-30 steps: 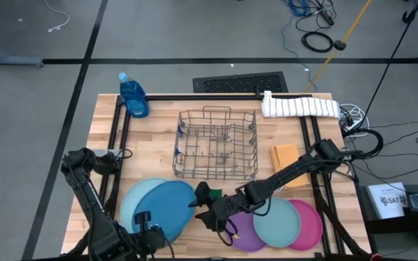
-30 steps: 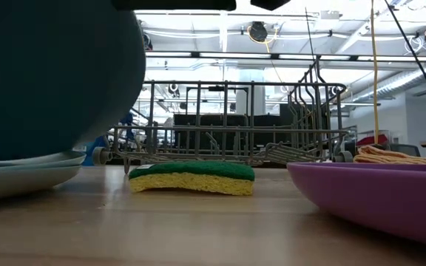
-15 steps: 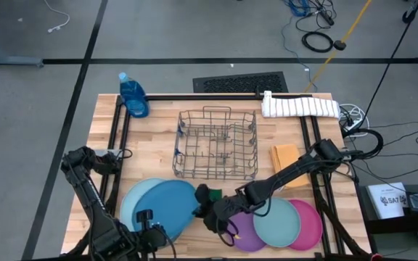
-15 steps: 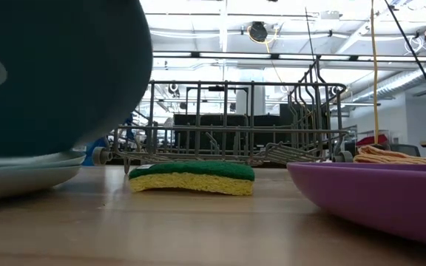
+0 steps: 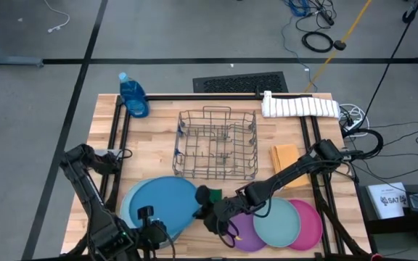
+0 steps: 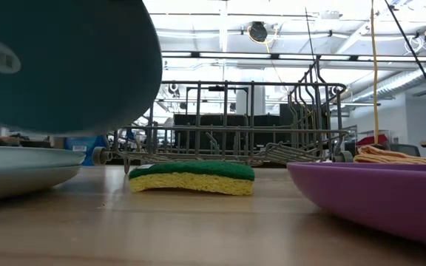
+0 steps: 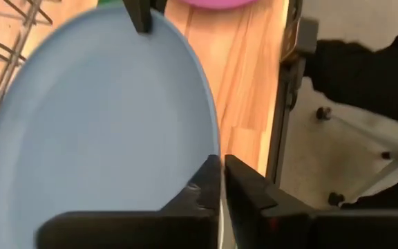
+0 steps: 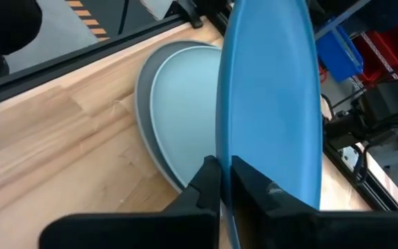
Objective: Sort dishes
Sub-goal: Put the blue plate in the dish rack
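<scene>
The large deep-blue plate hangs over the pale-blue plate, which lies flat on the table at the near left. My left gripper is shut on the deep-blue plate's near edge, and my right gripper is shut on its right edge. In the low view the deep-blue plate floats above the pale-blue plate. The purple plate, teal plate and pink plate lie overlapping at the near right. My left gripper pinches the deep-blue plate's rim between its two fingers, coming from the table's near side. The plate is lifted clear of the pale-blue plate. My right gripper pinches the opposite rim between its two fingers, coming from the table's right. The plate shows edge-on past the fingers, above the pale-blue plate.
A green-and-yellow sponge lies just beyond my right gripper; it also shows in the low view. The grey wire rack stands mid-table. A blue bottle, a rolled white towel and an orange cloth lie farther off.
My left gripper has risen with the deep-blue plate. Its lower edge, which rested on the pale-blue plate, now hangs clear with a gap under it. The plate has shifted a little toward the table's left, covering more of the pale-blue plate.
</scene>
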Robot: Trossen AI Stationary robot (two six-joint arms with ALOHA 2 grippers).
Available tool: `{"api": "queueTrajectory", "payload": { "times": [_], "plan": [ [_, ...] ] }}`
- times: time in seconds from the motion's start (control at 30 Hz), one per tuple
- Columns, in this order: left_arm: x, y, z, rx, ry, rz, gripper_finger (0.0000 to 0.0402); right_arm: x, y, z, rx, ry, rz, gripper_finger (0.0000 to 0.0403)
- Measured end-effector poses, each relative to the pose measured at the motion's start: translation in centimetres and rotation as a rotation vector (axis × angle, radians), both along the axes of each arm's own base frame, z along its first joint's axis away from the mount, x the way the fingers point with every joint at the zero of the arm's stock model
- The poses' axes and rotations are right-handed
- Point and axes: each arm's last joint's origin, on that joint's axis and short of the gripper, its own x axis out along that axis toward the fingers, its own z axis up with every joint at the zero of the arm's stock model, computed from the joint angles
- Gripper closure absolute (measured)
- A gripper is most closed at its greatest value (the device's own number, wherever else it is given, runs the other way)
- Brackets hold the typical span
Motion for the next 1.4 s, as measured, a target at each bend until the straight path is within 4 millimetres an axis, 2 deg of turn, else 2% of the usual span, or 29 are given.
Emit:
{"api": "queueTrajectory", "payload": {
  "times": [0.13, 0.3, 0.43, 0.67, 0.87, 0.97, 1.03, 1.23, 1.4],
  "plan": [
    [-0.5, 0.5, 1.1, -0.018, -0.037, 0.002, 0.0314, 0.1, -0.1, 0.2, 0.012, -0.011, -0.015, 0.0397],
    [-0.4, 0.4, 0.9, -0.005, -0.037, 0.000, 0.0241, 0.1, -0.2, 0.2, 0.005, -0.007, -0.024, 0.0397],
    [-0.6, 0.6, 0.8, 0.029, -0.028, 0.004, 0.0202, 0.1, -0.2, 0.2, 0.004, -0.008, -0.027, 0.0397],
    [-0.3, 1.1, -0.7, 0.149, 0.057, 0.018, 0.0190, 0.1, -0.3, 0.2, 0.006, -0.007, -0.023, 0.0397],
    [0.3, 1.8, -1.1, 0.183, 0.099, 0.040, 0.0190, 0.0, -0.2, 0.2, 0.012, 0.004, 0.010, 0.0398],
    [0.6, 2.1, -1.1, 0.157, 0.136, 0.045, 0.0201, 0.0, -0.1, 0.2, 0.011, -0.001, 0.017, 0.0399],
    [0.7, 2.2, -1.1, 0.142, 0.158, 0.046, 0.0227, 0.0, -0.1, 0.2, 0.010, -0.001, 0.020, 0.0400],
    [0.8, 2.1, -1.1, 0.128, 0.176, 0.014, 0.0373, 0.0, 0.0, 0.3, 0.007, -0.008, 0.027, 0.0400],
    [0.9, 1.7, -1.1, 0.089, 0.179, -0.025, 0.0394, 0.0, 0.1, 0.4, 0.032, -0.009, 0.038, 0.0393]
  ]
}}
